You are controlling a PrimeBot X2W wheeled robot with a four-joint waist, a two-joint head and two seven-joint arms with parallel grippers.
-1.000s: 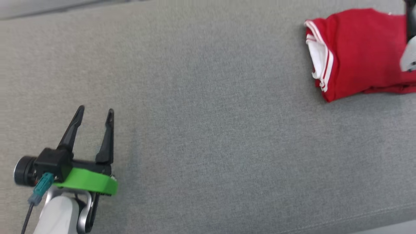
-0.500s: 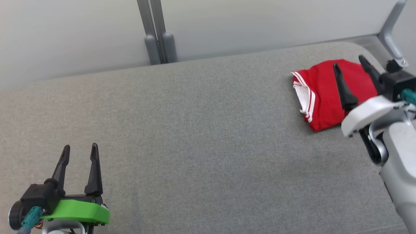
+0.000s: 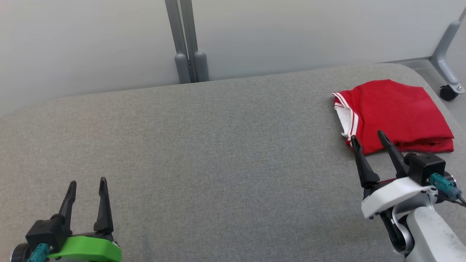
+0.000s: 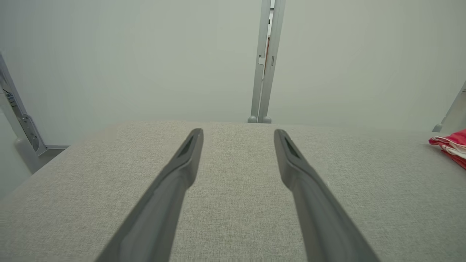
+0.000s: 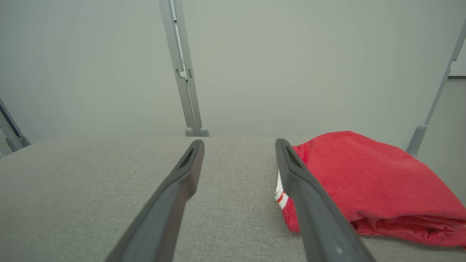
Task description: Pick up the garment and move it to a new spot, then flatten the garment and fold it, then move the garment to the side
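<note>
Neatly folded, the garment (image 3: 393,112) lies at your two o'clock on the grey cushion (image 3: 225,145), near its right end. Your right gripper (image 3: 366,135) hovers at its near corner, fingers spread, empty; your left gripper (image 3: 87,181), equally spread, sits at eight o'clock. Expect soft, light, floppy cloth: pinch the stacked near edge, not a single layer.

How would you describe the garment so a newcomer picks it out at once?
A grey fabric-covered surface stands before a pale wall. At its right end, beyond the open right pincer, lies a folded red cloth garment. Bright red with white striped trim on its left edge, nothing nearby resembles it.
</note>
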